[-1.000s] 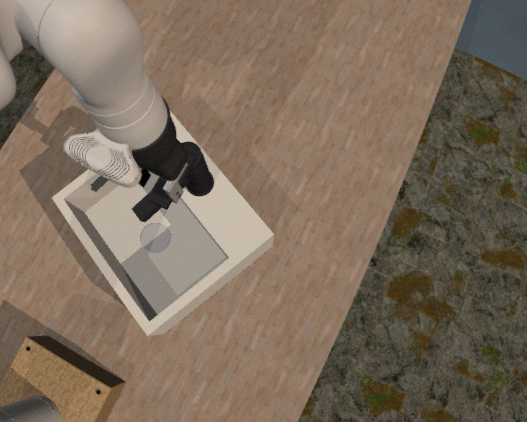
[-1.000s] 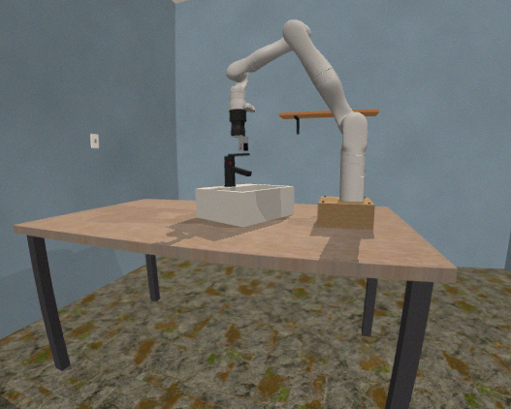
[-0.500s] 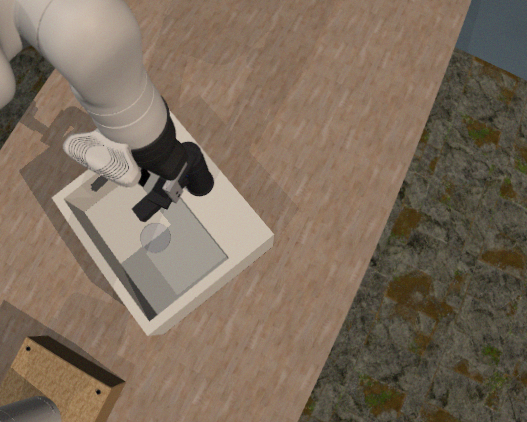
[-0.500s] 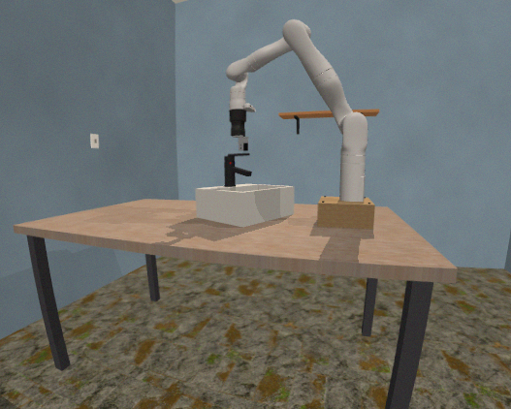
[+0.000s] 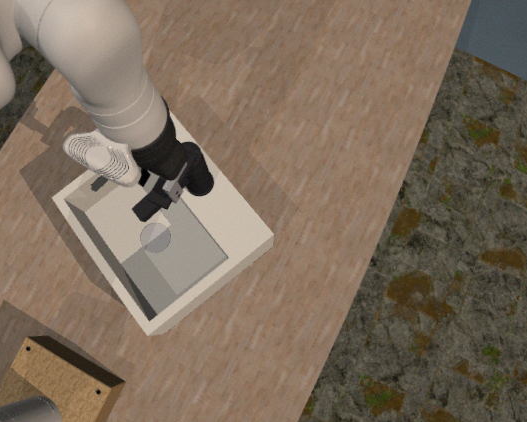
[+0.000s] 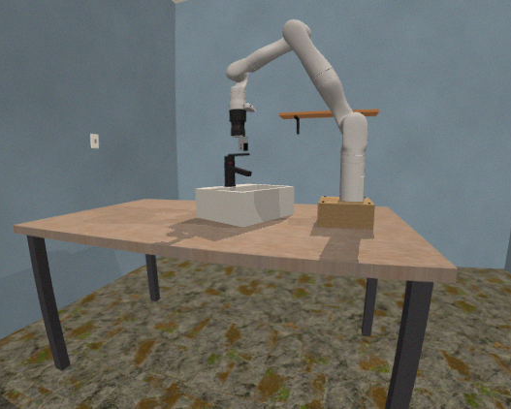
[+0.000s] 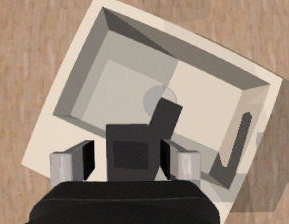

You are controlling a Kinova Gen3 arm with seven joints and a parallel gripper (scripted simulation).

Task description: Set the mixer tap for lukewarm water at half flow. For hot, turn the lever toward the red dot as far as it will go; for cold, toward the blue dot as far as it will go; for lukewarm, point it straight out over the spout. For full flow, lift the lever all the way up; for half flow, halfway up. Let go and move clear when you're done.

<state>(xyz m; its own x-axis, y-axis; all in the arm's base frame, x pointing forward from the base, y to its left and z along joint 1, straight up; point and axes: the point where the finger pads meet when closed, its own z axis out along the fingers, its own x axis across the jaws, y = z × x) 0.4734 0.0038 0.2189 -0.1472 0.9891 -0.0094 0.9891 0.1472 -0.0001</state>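
The fingers (image 5: 173, 190) (image 6: 243, 143) are spread apart, holding nothing, above the black tap (image 6: 230, 171) at the white sink (image 5: 242, 220) (image 6: 225, 205) (image 7: 42, 145).

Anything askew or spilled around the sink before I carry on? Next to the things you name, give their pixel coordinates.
No spill or damage stands out. One oddity: the tap lever (image 6: 240, 154) (image 7: 130, 154) sits askew to the spout (image 6: 242, 172) (image 7: 167, 114), not straight over it.

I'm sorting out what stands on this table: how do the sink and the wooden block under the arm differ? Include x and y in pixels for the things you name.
The sink (image 5: 239, 220) (image 6: 220, 204) (image 7: 45, 142) is off-white; the block (image 5: 67, 372) (image 6: 346, 216) is tan wood. The sink is open on top, with a deep basin; the block has a flat top that carries the arm (image 6: 353, 170). The sink is clearly wider than the block. Both are boxy and rest on the table (image 6: 143, 237).
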